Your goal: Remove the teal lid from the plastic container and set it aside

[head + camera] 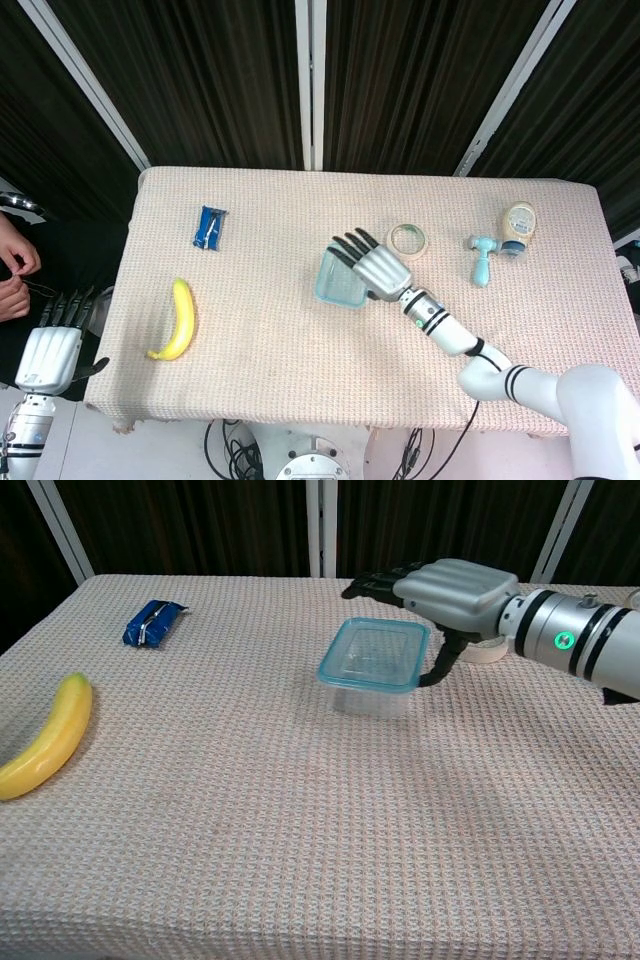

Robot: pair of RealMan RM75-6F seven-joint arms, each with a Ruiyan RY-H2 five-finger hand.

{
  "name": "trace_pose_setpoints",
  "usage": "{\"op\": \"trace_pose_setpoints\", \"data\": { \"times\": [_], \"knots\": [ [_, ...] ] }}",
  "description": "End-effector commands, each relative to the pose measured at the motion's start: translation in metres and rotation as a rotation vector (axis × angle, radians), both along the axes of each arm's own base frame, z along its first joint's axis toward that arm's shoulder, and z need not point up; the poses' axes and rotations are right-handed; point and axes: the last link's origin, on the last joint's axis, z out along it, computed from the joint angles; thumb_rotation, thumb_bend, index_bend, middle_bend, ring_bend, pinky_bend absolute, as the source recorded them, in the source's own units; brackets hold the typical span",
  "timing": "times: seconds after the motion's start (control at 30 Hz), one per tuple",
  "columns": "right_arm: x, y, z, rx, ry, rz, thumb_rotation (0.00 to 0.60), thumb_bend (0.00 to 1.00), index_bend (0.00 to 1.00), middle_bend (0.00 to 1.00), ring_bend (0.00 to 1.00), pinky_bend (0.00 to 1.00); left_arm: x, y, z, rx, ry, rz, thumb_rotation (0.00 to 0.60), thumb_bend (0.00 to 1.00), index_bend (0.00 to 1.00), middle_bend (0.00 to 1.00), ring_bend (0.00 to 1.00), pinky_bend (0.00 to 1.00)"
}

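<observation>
**Head view: right hand at the container's rim, lid on**

Head view showed the table (300,340) under a pinkish woven cloth; the container (340,279) sat near the middle, and the right hand (375,266) lay over its right edge with the fingers (350,243) spread and pointing up-left; the left hand (55,352) hung off the table's left edge, fingers apart, with nothing in it; a banana (176,320) lay on the left part of the cloth and a blue packet (209,227) further back; a roll of tape (408,240) sat just beside the right hand, with a small teal tool (482,260) and a bottle (517,225) well to the right.

Chest view showed the container (368,673) tilted, its right side raised off the cloth, the teal lid (372,654) seated on it; the right hand (455,592) hovered at that raised side, the thumb (441,664) curling down beside the rim and the other fingers stretched over the far edge; whether the hand truly gripped the rim or only touched it I could not tell; the banana (45,738) and packet (153,622) lay well apart from it on the left.
</observation>
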Motion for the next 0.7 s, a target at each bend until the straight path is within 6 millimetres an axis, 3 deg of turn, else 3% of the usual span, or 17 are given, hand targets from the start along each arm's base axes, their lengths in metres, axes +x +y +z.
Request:
{"op": "trace_pose_setpoints", "data": {
  "times": [0.03, 0.23, 0.37, 0.57, 0.7],
  "knots": [
    [0.034, 0.014, -0.022, 0.051, -0.071, 0.096, 0.6, 0.03, 0.0, 0.0, 0.0, 0.0, 0.0, -0.001, 0.0, 0.001, 0.001, -0.001, 0.6, 0.0, 0.06, 0.02, 0.0, 0.0],
    [0.075, 0.031, -0.05, 0.141, -0.081, 0.133, 0.6, 0.03, 0.0, 0.0, 0.0, 0.0, -0.003, -0.002, 0.0, -0.001, -0.005, 0.001, 0.6, 0.0, 0.06, 0.02, 0.0, 0.0],
    [0.08, 0.039, -0.04, 0.205, -0.115, 0.087, 0.6, 0.06, 0.0, 0.02, 0.0, 0.0, -0.006, -0.002, 0.001, 0.0, -0.009, -0.001, 0.6, 0.0, 0.06, 0.02, 0.0, 0.0],
    [0.063, 0.018, 0.001, 0.195, -0.181, -0.094, 0.6, 0.56, 0.0, 0.16, 0.0, 0.0, -0.008, 0.0, 0.001, -0.003, -0.018, -0.004, 0.6, 0.0, 0.06, 0.02, 0.0, 0.0],
    [0.047, -0.014, 0.014, 0.127, -0.123, -0.201, 0.6, 0.72, 0.0, 0.22, 0.0, 0.0, -0.006, 0.002, -0.002, -0.007, -0.018, -0.022, 0.6, 0.0, 0.06, 0.02, 0.0, 0.0]
  ]
}}
